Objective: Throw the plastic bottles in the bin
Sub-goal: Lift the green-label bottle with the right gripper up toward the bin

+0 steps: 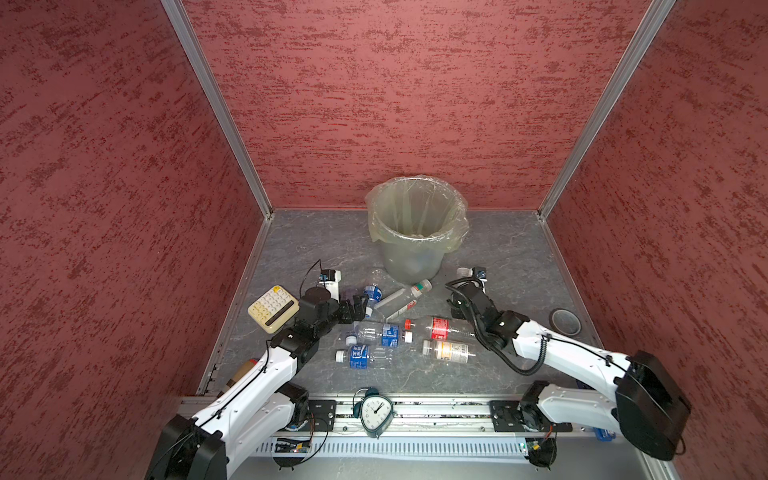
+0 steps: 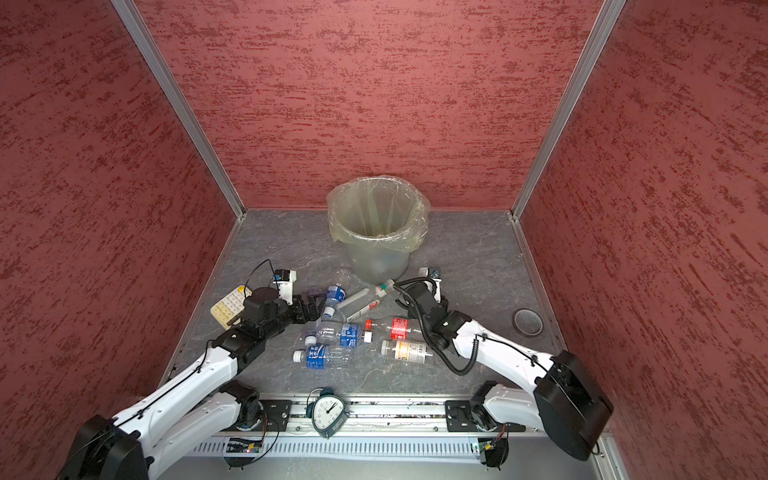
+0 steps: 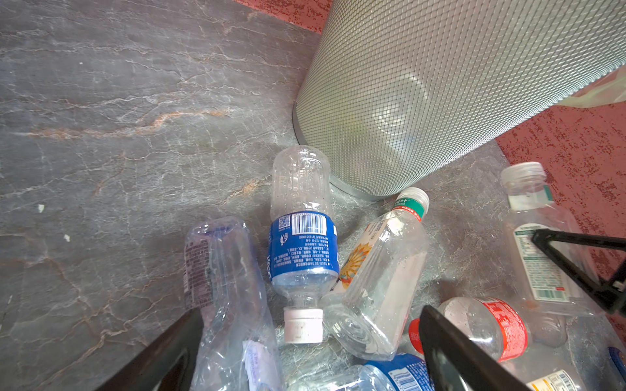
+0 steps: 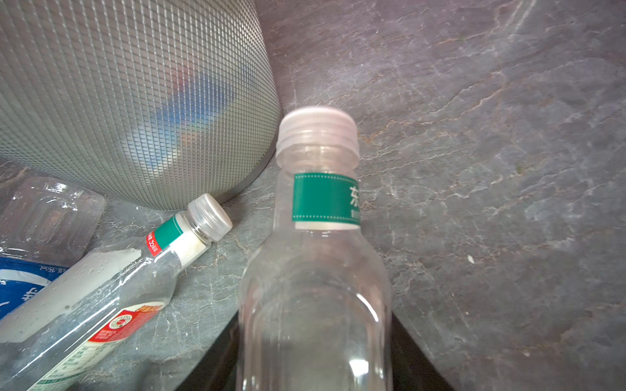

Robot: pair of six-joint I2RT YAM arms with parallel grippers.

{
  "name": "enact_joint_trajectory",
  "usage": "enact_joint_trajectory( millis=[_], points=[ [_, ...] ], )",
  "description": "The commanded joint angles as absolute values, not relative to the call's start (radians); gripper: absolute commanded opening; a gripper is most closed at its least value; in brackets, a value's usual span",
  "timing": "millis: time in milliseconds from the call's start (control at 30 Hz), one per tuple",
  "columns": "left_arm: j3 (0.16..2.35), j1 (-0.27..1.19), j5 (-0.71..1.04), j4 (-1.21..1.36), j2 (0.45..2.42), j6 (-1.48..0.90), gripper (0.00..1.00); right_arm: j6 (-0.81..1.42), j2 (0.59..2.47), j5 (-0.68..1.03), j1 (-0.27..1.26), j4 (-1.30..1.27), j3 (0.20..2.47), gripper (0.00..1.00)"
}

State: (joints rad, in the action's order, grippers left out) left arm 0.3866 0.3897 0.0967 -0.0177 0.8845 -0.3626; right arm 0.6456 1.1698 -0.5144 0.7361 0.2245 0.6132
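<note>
R end effector [image 4: 315, 352] clamped on a clear green-label bottle [image 4: 315, 270], cap pointing far, just near-right of the bin [image 1: 409, 259]; lifted or resting on desk [image 1: 511, 257], can't tell. L end effector [image 3: 311, 315] spread wide over a crushed bottle [image 3: 227, 270] and a blue-label bottle [image 3: 303, 250]. Other bottles [image 1: 446, 351] lie btwn the arms, near side of bin.

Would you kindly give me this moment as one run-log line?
left claw: open near blue-label bottle | right claw: shut on green-banded bottle beside bin | other bottles: not yet binned
</note>
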Motion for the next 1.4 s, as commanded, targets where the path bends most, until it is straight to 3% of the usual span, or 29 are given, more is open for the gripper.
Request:
enact_joint_trajectory(
  millis=[0,467,800,1167,1367],
  points=[
    [0.374,0.385,0.104,0.015,0.895,-0.361,0.99,0.64,1.086,-0.548,0.741,0.232,0.584,0.45],
    [0.378,0.394,0.092,0.028,0.934,-0.359,0.99,0.516,0.741,-0.501,0.778,0.154,0.452,0.44],
    [0.38,0.399,0.072,0.023,0.936,-0.357,0.99,0.466,0.599,-0.504,0.79,0.139,0.42,0.44],
    [0.382,0.404,0.067,0.022,0.938,-0.356,1.0,0.431,0.566,-0.516,0.815,0.148,0.482,0.44],
    [0.382,0.403,0.067,0.017,0.927,-0.355,0.99,0.385,0.609,-0.484,0.826,0.1,0.64,0.43]
  ],
)
